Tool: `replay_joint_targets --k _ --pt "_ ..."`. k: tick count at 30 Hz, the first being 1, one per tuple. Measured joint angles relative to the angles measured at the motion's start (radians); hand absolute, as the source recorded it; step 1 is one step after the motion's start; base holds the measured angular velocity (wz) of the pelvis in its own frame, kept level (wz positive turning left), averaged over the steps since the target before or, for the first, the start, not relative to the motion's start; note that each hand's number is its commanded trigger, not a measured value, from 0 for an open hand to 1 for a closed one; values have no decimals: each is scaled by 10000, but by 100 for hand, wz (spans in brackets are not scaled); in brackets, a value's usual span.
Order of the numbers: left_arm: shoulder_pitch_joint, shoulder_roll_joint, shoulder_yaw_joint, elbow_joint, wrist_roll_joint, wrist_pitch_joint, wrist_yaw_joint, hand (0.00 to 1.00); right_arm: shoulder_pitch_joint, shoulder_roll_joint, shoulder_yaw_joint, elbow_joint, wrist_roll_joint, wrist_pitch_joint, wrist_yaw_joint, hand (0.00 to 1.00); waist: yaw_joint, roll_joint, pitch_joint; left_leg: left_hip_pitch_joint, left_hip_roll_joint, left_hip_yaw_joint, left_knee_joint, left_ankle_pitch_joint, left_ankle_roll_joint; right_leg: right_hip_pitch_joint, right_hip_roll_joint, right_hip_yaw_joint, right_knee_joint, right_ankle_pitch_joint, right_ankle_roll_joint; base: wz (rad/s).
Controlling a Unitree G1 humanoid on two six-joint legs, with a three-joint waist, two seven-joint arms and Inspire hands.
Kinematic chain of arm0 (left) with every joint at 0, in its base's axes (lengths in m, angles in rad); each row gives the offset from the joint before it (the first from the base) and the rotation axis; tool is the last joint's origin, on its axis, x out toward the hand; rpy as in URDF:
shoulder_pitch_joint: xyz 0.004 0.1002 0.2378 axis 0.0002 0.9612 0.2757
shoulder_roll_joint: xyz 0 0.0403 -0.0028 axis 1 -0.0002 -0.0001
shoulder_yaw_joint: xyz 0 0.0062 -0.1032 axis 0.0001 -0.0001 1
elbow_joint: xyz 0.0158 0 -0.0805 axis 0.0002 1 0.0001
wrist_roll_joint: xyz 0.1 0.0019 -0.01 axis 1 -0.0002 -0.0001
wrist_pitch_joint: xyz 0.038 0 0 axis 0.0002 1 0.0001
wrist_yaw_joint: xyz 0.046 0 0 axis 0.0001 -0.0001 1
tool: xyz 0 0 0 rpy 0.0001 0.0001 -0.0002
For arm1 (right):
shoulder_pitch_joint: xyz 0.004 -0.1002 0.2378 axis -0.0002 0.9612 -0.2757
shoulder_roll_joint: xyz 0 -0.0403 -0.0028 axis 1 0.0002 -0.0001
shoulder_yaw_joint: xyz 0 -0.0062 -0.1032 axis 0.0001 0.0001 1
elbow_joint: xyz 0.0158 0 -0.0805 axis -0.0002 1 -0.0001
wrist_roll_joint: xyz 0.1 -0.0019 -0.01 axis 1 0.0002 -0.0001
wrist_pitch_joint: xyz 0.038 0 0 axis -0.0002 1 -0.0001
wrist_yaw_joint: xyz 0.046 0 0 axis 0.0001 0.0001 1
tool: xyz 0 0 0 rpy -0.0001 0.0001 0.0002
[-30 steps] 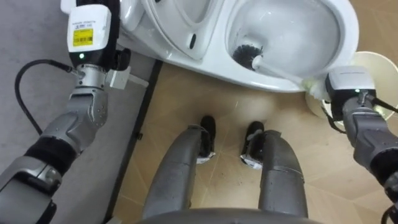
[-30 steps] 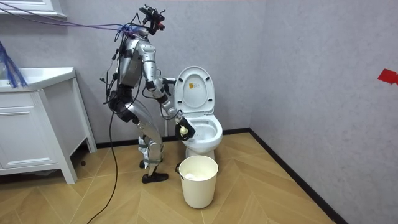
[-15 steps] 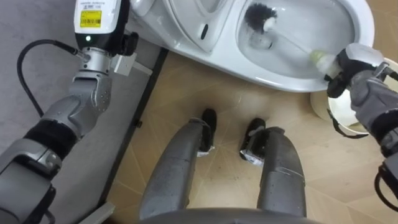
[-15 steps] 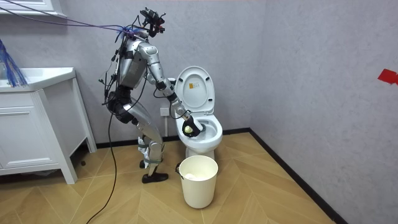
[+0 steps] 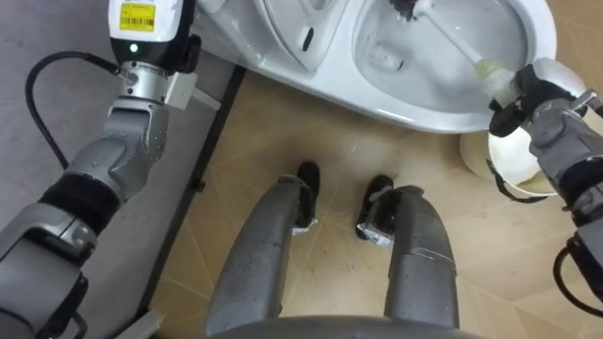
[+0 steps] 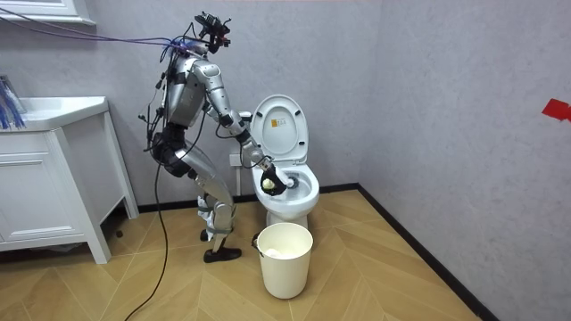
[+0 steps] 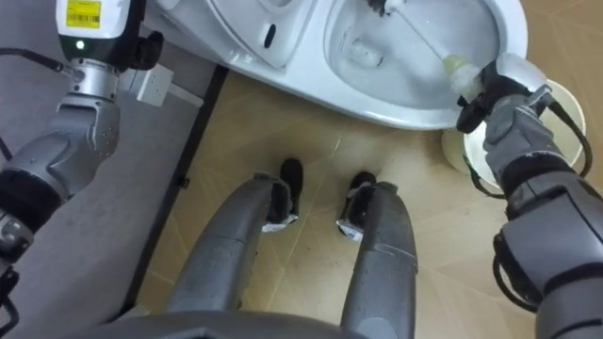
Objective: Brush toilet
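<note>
The white toilet (image 5: 415,108) stands open before me, its lid (image 6: 278,127) raised. A brush lies inside the bowl: its black head (image 5: 407,8) is at the far side, and its white shaft (image 5: 452,40) slants back to a pale yellow grip (image 5: 489,71). My right hand (image 5: 529,87) is at the bowl's right rim, fingers curled round that grip. The room view has this hand (image 6: 270,183) just over the bowl. My left forearm (image 5: 141,66) reaches up beside the lid, and the left hand (image 6: 238,117) is large and plain at the upper left.
A cream bucket (image 6: 285,259) stands on the wood floor right of my feet, close under my right arm (image 5: 516,168). A grey wall runs along my left. A white vanity cabinet (image 6: 53,178) is at the room view's left.
The brush head has swept from the near part of the bowl to its far side. My right hand has moved from beside the rim up onto it. The left arm stayed put.
</note>
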Motion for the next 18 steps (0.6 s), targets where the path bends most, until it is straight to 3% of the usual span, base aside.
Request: replay_joint_targets --k 3,7,9,11,16,17,18 --pt "-1 -215 -6 115 8 89 -39 0 402 -5 262 56 -1296 31 35 100 134 151 -11 105 24 -43 -30 -16 5 140 85 -44 -137 25 34 -3" --pt "29 -674 33 291 -16 149 -29 0 815 -1 404 -64 -2735 349 82 100 430 650 -22 124 59 -1 -28 -72 12 148 150 -25 -220 73 24 -10" --pt "142 -773 118 278 -8 174 -207 0 851 24 389 -148 -3211 541 16 100 436 826 -97 164 74 8 -33 -107 5 184 145 -45 -249 78 5 -9" --pt "341 -784 220 287 -32 141 -464 0 1217 148 315 -574 -3935 878 20 100 374 932 -118 381 145 -31 -53 -185 -43 455 227 -40 -366 57 -27 0" --pt "1223 -788 455 54 -683 126 -894 0 2506 233 26 -1705 -4470 1113 61 100 -80 967 -158 1279 237 -52 -238 -394 -82 1369 417 31 -662 -111 -9 -4" --pt "1580 -788 594 20 -799 126 -932 0 2961 217 -40 -2122 -4710 1129 56 100 -219 1002 -249 1504 283 -50 -298 -473 -92 1610 492 61 -806 -122 -2 -17" --pt "1740 -780 656 -30 -808 128 -967 0 3124 223 -44 -2247 -4780 1124 49 100 -288 1029 -285 1628 340 -28 -333 -516 -95 1746 549 60 -908 -121 -2 -20"
